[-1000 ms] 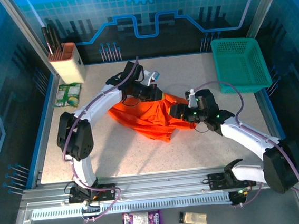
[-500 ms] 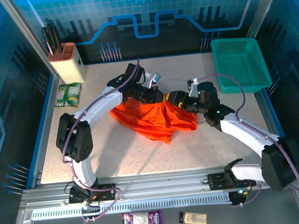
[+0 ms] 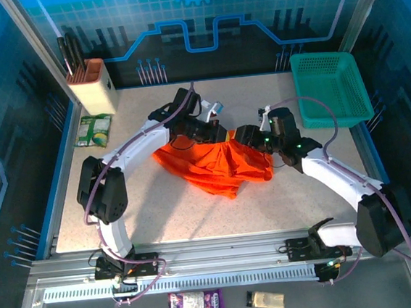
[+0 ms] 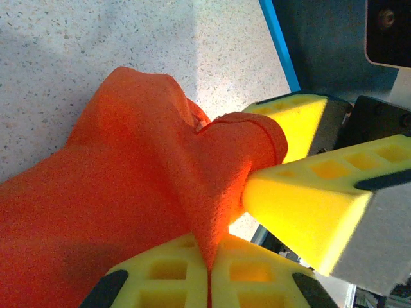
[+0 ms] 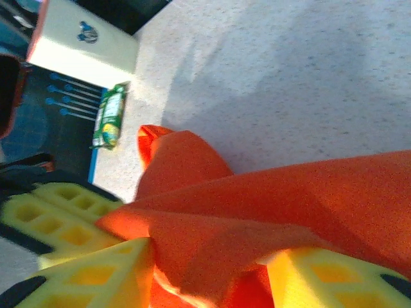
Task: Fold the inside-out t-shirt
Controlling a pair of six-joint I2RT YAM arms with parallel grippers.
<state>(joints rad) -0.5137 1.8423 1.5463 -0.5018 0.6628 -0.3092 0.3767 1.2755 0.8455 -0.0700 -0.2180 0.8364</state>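
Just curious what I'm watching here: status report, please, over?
Left gripper shut on t-shirt. Right gripper straddling cloth beside it, grip unclear. T-shirt bunched mid-table, not yet folded. Green basket well aside, nothing blocking.

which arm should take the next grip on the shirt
Right. The right claw stands open astride a raised fold of the t-shirt, so it likely need only close. The left claw is already shut on the cloth beside it.

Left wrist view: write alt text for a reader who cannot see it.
The left gripper, at the bottom edge, is shut on a fold of the orange t-shirt, which bunches over the speckled table. At right, the right gripper has its yellow fingers apart around another bunch of cloth.
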